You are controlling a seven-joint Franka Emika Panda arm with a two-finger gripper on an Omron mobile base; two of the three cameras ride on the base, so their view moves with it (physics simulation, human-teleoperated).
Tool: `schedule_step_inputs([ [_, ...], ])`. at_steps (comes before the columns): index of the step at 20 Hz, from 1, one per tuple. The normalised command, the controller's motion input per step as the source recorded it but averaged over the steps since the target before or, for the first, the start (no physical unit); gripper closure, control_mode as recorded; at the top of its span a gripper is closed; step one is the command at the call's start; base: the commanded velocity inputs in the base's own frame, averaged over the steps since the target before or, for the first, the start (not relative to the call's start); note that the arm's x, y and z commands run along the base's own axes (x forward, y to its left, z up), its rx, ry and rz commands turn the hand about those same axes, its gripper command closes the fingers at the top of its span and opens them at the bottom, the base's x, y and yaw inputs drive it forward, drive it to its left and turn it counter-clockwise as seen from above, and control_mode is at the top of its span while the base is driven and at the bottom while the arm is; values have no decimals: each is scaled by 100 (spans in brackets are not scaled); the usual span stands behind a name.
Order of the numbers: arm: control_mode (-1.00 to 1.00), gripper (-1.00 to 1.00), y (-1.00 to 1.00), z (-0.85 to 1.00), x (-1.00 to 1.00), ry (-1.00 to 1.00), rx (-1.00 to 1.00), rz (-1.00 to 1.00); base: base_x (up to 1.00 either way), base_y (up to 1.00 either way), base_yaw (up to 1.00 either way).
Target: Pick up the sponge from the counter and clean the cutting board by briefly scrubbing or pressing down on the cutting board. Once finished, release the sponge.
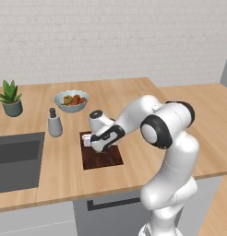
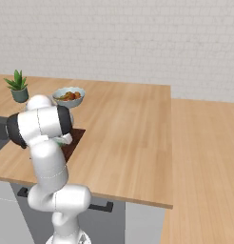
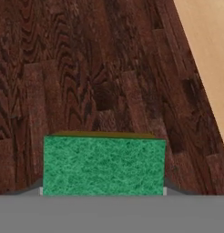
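One sponge (image 3: 104, 164) pinched between tool (image 3: 103, 191) fingers, low over cutting board (image 3: 86, 82), near board's counter-side (image 3: 205, 54) edge.

Green, speckled sponge (image 3: 104, 164) sits between the dark fingertips (image 3: 35, 188), a yellowish-olive strip along its far edge. Beyond the fingers, the cutting board (image 3: 86, 73) shows dark reddish-brown wood grain in wavy blocks, with the counter (image 3: 209, 50) pale tan past it.
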Motion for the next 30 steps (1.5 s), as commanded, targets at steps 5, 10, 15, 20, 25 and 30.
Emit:
schedule_step_inputs([
  [5, -100, 100, 0, -25, -79, -3, 0, 0, 0, 0, 0],
  [10, -100, 100, 0, -25, -77, 0, 0, 0, 0, 0, 0],
  [15, -100, 100, 0, -20, -76, 0, 0, 0, 0, 0, 0],
  [20, -100, 100, 10, -10, -49, 0, 0, 2, 0, 0, 0],
  [25, -100, 100, 22, 1, -6, 0, 0, 3, 0, 0, 0],
  [30, -100, 100, 37, 14, 0, 1, 0, 2, 0, 0, 0],
])
